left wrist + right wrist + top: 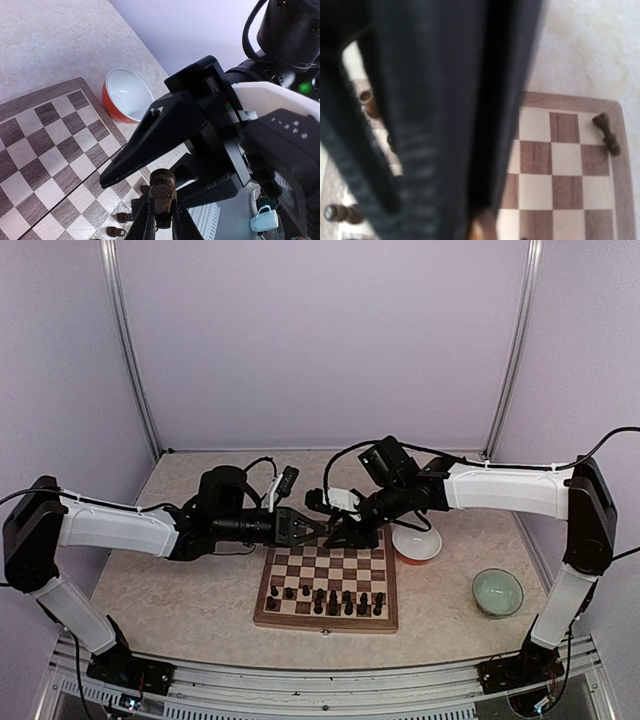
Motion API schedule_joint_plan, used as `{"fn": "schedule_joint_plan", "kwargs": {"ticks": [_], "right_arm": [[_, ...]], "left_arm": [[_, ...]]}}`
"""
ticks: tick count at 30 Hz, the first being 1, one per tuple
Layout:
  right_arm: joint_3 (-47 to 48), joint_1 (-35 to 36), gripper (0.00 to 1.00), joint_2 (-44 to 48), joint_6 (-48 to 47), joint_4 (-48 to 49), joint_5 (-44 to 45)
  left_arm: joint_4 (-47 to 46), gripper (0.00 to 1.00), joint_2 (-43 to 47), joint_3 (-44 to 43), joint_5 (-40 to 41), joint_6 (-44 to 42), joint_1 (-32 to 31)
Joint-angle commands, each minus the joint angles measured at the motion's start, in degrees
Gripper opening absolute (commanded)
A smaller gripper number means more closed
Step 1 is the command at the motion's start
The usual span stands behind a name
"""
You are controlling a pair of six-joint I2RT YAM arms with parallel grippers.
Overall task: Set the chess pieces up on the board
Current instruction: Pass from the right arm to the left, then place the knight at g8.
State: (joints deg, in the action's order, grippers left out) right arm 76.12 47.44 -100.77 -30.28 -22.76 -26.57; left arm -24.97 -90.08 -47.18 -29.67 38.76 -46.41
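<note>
Above the far edge of the board (326, 622) my two grippers meet tip to tip. My left gripper (316, 528) is shut on a dark brown chess piece (162, 186), which stands pinched between its fingers (142, 222). My right gripper (338, 530) is open: its black fingers (150, 142) stand spread on either side of that piece and apart from it. Several chess pieces (330, 600) stand in the board's two near rows. One piece (606, 132) lies tipped over on a corner square. In the right wrist view the blurred fingers (445, 125) hide much of the board (570, 165).
A red bowl with a white inside (417, 542) sits just off the board's far right corner. A pale green bowl (497, 591) stands further right, near the right arm's base. Walls close in the table at the back and sides.
</note>
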Motion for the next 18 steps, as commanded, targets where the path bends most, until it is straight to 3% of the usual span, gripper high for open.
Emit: {"fn": "schedule_joint_plan", "kwargs": {"ticks": [1, 4, 10, 14, 18], "right_arm": [[-0.19, -1.62, 0.42, 2.15, -2.15, -0.53, -0.95], [-1.32, -6.01, 0.49, 4.21, -2.96, -1.31, -4.22], [-2.04, -14.69, 0.51, 6.22, -2.13, -1.24, -7.12], [-2.44, -15.76, 0.51, 6.77, -2.50, -0.75, -4.55], [-2.55, -15.98, 0.51, 6.34, -2.80, -0.73, -4.11]], "left_arm": [[10.48, 0.13, 2.06, -6.27, 3.03, -6.57, -0.48], [26.68, 0.12, 4.79, -11.96, 8.45, -12.92, -0.64], [55.87, 0.12, 8.31, -20.53, 17.94, -20.89, -2.99], [66.83, 0.12, 8.78, -22.05, 23.09, -21.52, -7.19], [71.38, 0.12, 9.04, -21.14, 24.61, -19.80, -10.38]]}}
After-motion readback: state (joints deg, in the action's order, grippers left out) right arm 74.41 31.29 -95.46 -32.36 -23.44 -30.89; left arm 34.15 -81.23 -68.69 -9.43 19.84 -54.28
